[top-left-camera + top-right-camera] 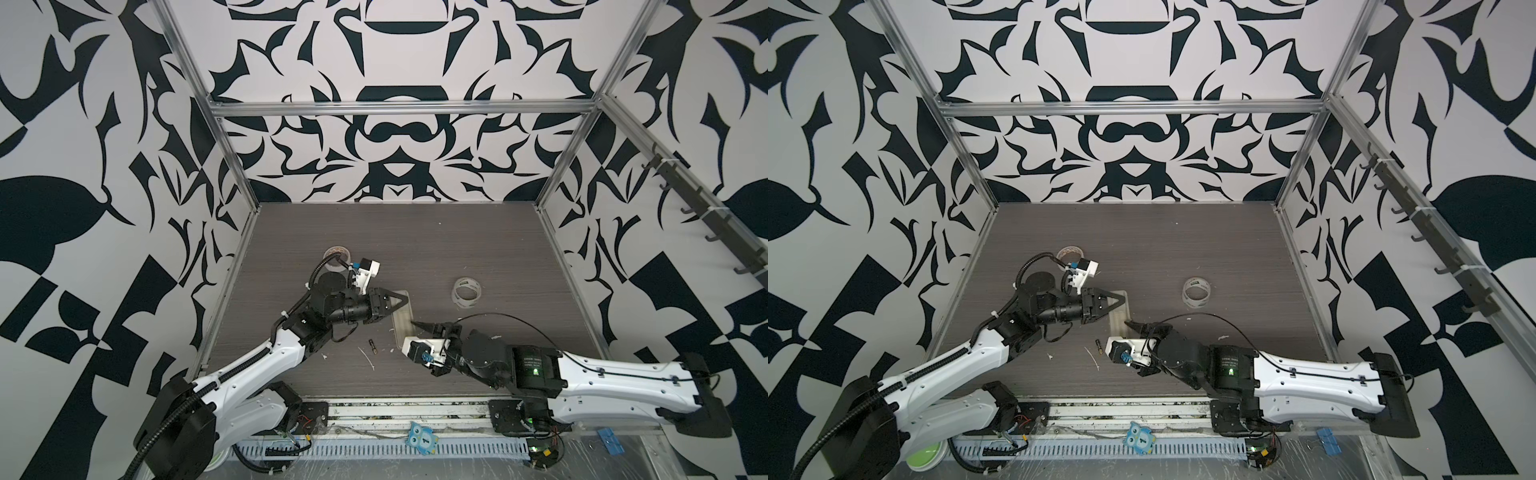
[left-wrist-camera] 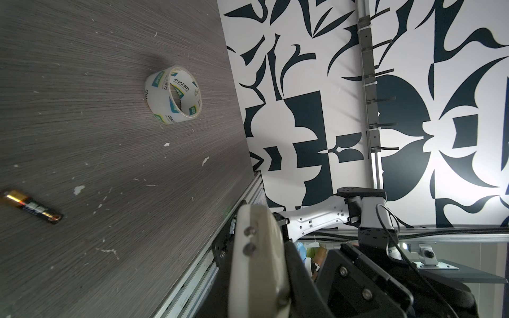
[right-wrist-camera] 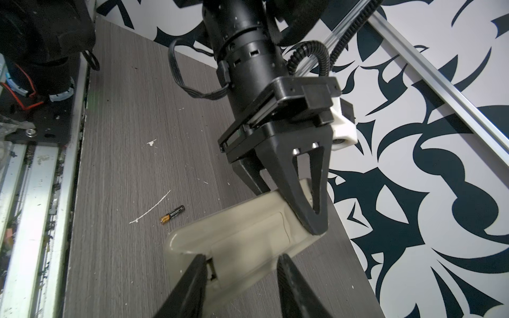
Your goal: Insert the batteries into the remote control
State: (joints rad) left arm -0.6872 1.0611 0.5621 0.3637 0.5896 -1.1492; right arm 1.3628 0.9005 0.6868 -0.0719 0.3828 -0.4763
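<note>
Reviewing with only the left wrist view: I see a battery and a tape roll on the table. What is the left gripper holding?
Observer: The left gripper is shut on the far end of the remote control, whose plain back faces up.
Operator: And the right arm?
Observer: The right gripper hangs over the remote's near end, fingers apart; whether they touch it is unclear.
Operator: Any other clutter?
Observer: A second tape roll lies behind the left arm.
</note>
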